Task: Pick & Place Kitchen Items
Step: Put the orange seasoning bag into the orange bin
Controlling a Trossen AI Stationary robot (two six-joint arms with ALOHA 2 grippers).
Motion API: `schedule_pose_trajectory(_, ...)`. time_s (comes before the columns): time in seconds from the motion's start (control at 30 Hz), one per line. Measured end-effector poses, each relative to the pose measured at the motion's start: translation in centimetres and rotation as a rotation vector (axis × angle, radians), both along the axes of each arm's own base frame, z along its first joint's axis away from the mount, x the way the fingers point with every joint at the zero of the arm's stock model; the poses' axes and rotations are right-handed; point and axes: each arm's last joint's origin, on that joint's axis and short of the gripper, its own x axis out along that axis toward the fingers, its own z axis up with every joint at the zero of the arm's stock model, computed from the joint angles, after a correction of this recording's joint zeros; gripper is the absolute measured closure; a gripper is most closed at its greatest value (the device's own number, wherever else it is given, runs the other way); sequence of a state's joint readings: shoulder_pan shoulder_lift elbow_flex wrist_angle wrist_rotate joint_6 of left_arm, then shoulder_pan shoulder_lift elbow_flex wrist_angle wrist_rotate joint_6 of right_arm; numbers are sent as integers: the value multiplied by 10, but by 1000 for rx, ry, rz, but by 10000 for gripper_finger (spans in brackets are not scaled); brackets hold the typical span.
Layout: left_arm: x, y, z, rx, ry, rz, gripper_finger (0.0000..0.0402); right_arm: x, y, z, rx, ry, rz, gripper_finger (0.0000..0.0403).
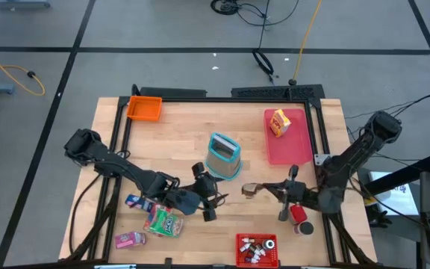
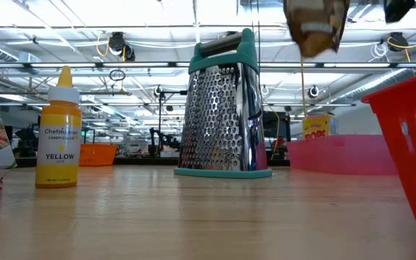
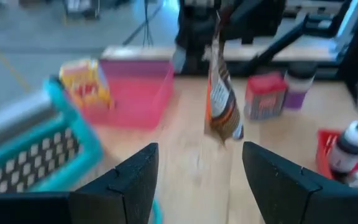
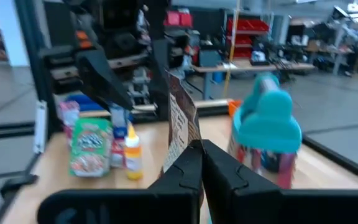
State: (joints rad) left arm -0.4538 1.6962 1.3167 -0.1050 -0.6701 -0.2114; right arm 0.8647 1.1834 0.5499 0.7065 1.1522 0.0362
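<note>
We read the right gripper (image 4: 199, 163) pinched shut on the brown packet's (image 4: 180, 134) bottom edge, packet standing thin above its fingertips; it could slip, while the left gripper (image 3: 199, 180) opposite gapes empty.

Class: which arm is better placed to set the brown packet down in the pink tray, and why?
The right arm. Its tool is already shut on the brown packet, lifted near the pink tray. The left tool is open and empty beside the grater.
</note>
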Motion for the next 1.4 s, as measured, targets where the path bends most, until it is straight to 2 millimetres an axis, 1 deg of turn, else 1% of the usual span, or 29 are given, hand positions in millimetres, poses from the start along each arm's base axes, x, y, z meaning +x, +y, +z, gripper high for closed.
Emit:
schedule_pose_trajectory(0.13,6,0,11,33,-89,-58,167,-6,4,10,-17,-42,32,403)
schedule_pose_trajectory(0.23,11,4,17,28,-144,-113,167,-8,5,14,-24,-62,41,403)
schedule_pose_trajectory(0.37,18,15,23,3,-191,-149,167,-7,5,16,-24,-76,83,403)
schedule_pose_trajectory(0.6,27,33,28,-56,-244,-237,167,-2,1,19,-19,-108,104,403)
schedule_pose_trajectory(0.77,36,33,21,-75,-279,-293,167,7,-2,26,-45,-93,68,403)
schedule_pose_trajectory(0.83,41,33,19,-81,-310,-295,167,11,-2,29,-54,-89,71,403)
schedule_pose_trajectory(0.97,45,35,16,-82,-323,-284,172,16,0,30,-72,-70,67,403)
schedule_pose_trajectory(1.03,45,36,14,-82,-318,-271,190,17,0,29,-75,-65,66,403)
schedule_pose_trajectory(1.1,46,36,15,-86,-323,-267,222,17,0,28,-75,-56,68,403)
schedule_pose_trajectory(1.2,45,36,16,-78,-330,-270,288,17,0,28,-75,-55,68,403)
schedule_pose_trajectory(1.3,45,36,15,-75,-325,-272,365,17,0,27,-73,-52,69,403)
schedule_pose_trajectory(1.33,45,36,15,-74,-322,-271,383,17,0,27,-71,-52,68,403)
schedule_pose_trajectory(1.4,45,36,14,-73,-316,-270,392,17,0,27,-67,-51,69,403)
